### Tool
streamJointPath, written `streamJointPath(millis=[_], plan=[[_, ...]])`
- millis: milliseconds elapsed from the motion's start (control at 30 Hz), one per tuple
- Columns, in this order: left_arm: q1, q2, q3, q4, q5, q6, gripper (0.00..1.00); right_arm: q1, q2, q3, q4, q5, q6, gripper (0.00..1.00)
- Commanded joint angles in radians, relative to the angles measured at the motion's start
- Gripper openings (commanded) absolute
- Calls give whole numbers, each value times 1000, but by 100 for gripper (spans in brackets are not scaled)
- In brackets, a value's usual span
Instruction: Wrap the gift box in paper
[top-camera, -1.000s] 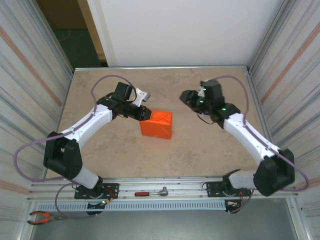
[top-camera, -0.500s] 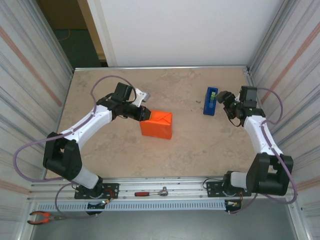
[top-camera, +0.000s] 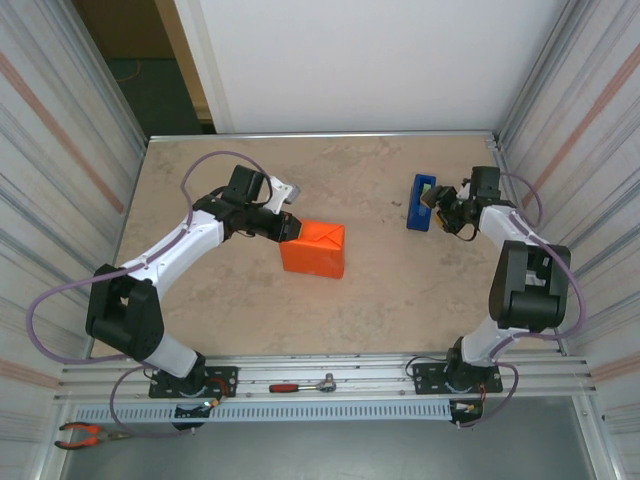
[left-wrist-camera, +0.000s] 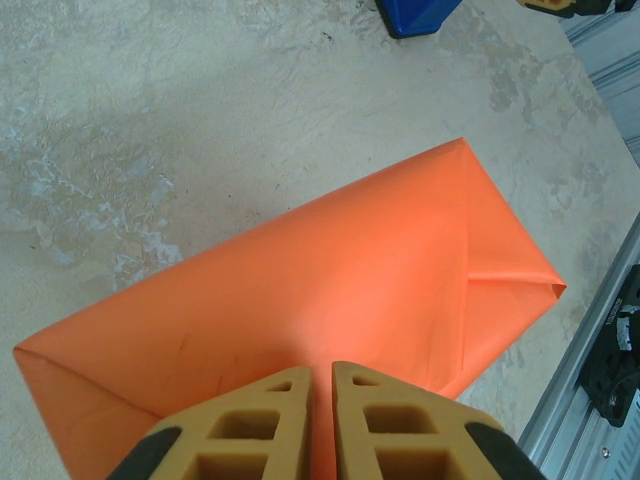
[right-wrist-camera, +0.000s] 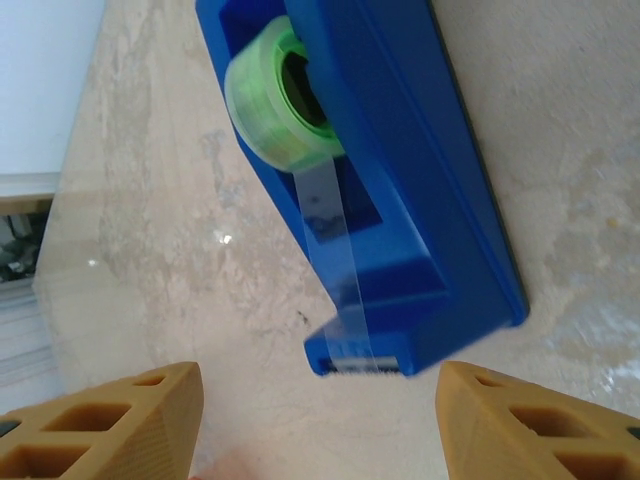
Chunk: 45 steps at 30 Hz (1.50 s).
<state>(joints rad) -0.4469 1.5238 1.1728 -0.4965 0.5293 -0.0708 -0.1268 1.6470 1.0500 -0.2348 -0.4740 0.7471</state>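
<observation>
Paper (top-camera: 314, 250): folded round the gift box as an orange parcel, laid mid-worktop (top-camera: 400, 290); a triangular end fold is seen.
Gift box: hidden inside the wrap.
Left claw (left-wrist-camera: 320, 372): fingers set almost together at the parcel's far-left corner; a pinch on the paper cannot be told.
Right claw (right-wrist-camera: 320, 385): fingers held wide apart, just beside the cutter end of the blue tape dispenser (right-wrist-camera: 400, 180).

Things being counted on and beside the table (top-camera: 400, 290)
One folded orange paper (top-camera: 313, 249) is being counted near the table's middle. One tape dispenser (top-camera: 422, 201), carrying one tape roll (right-wrist-camera: 275, 95), is being counted by the right edge. One ratchet (top-camera: 303, 385) and one pair of pliers (top-camera: 85, 434) are being counted beyond the near edge. Two grippers are being tallied: left gripper (top-camera: 292, 229) and right gripper (top-camera: 438, 203).
</observation>
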Motion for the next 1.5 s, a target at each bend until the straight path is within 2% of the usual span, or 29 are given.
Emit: streamJointPath(millis=[0, 300, 533, 800, 1267, 1467], plan=[[1, 42, -60, -111, -59, 12, 14, -8, 46, 50, 29, -31, -23, 60], [1, 48, -61, -110, -53, 9, 13, -8, 122, 61, 76, -43, -2, 54], [-2, 54, -62, -109, -52, 9, 12, -10, 145, 42, 114, -62, 11, 45], [-7, 59, -62, -107, -46, 9, 11, -10, 151, 24, 138, -76, 26, 35], [-13, 59, -62, -105, -43, 7, 10, -21, 145, -15, 161, -85, 40, 23], [-15, 59, -62, -103, -43, 8, 10, -21, 148, -20, 175, -100, 45, 13]])
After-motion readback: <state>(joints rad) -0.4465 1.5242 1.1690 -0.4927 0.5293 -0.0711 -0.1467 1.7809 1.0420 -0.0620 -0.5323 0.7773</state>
